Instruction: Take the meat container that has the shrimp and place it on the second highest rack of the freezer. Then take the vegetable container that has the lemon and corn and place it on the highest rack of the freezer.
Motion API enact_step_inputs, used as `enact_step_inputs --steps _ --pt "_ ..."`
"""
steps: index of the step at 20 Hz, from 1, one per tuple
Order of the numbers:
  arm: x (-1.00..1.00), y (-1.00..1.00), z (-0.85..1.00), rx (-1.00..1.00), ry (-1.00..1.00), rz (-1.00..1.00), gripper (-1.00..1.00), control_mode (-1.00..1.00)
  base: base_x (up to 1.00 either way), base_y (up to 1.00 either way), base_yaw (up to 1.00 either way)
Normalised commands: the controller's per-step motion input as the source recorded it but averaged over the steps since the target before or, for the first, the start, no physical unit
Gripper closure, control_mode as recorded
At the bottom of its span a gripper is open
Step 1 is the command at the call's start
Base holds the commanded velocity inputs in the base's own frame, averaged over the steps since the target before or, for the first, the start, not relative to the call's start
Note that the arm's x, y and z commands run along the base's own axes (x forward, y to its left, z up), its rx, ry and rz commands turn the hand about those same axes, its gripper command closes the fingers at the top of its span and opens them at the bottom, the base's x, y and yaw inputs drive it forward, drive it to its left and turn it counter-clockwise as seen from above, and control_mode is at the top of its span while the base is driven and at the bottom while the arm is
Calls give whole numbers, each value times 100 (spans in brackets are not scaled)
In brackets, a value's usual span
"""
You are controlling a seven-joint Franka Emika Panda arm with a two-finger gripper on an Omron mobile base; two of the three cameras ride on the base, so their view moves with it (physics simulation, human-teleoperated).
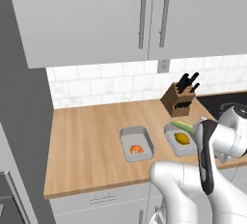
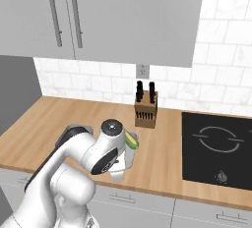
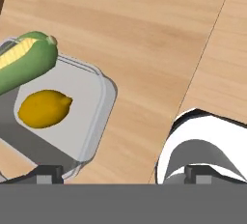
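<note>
The shrimp [image 1: 136,149] lies in a grey tray [image 1: 136,143] on the wooden table [image 1: 87,146], near its front edge. Just to the right sits a second tray [image 3: 91,117] with the lemon [image 3: 44,107] inside and the corn [image 3: 26,60] leaning across its far rim. The claw [image 3: 123,175] hangs over the near right corner of this tray, jaws spread wide and holding nothing; one fingertip [image 3: 48,174] is above the tray's edge, the other over a white part of the robot itself. A knife block [image 1: 178,97] stands behind the trays, by the tiled wall. A black cooktop [image 2: 216,148] lies further right.
</note>
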Motion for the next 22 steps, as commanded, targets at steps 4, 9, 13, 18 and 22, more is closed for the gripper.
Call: enact_step_inputs --steps 4,9,13,18,22 --pt "20 2 -18 0 3 -2 -100 -100 0 0 0" --pt "27 0 -30 0 6 0 -100 -100 0 0 0" --pt "28 0 -28 0 5 0 -100 -100 0 0 0" --pt "25 0 -26 1 6 0 -100 -100 0 0 0" --pt "23 0 -30 2 4 0 -100 -100 0 0 0"
